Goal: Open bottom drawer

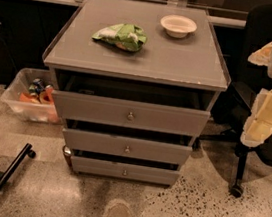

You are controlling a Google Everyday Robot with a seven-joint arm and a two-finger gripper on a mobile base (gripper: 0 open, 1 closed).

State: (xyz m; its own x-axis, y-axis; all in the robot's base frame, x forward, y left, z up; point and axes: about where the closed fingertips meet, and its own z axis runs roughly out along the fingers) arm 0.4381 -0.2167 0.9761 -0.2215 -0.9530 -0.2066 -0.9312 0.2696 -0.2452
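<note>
Camera view looks down on a grey cabinet [183, 61] with three drawers. The bottom drawer [97, 167] sits lowest, near the floor, its small round knob [125, 172] at the centre of the slim front, with a dark gap above it. Over it are the middle drawer [96, 142] and the top drawer [95, 109]. On the cabinet lie a green bag [121, 35] at the left and a white bowl [178, 25] at the far right. The gripper [264, 121] hangs at the right edge, well apart from the drawers; it is apart. A clear bin [20, 107] stands on the left.
</note>
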